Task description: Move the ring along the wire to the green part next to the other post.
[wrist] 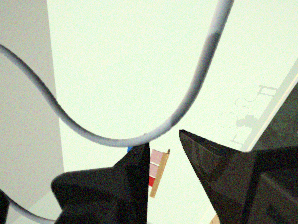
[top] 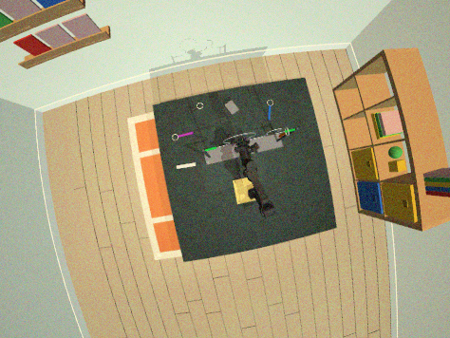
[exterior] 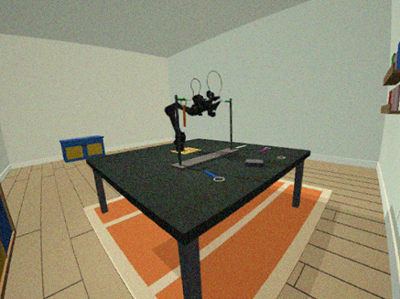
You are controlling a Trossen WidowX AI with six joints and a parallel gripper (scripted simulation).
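The arm [top: 252, 173] [exterior: 171, 118] rises from its base, bends at a high elbow and reaches forward, roughly level. At its end, the gripper [top: 243, 138] [exterior: 215, 103] [wrist: 163, 135] stands partly open, its two dark fingers apart with nothing between them.
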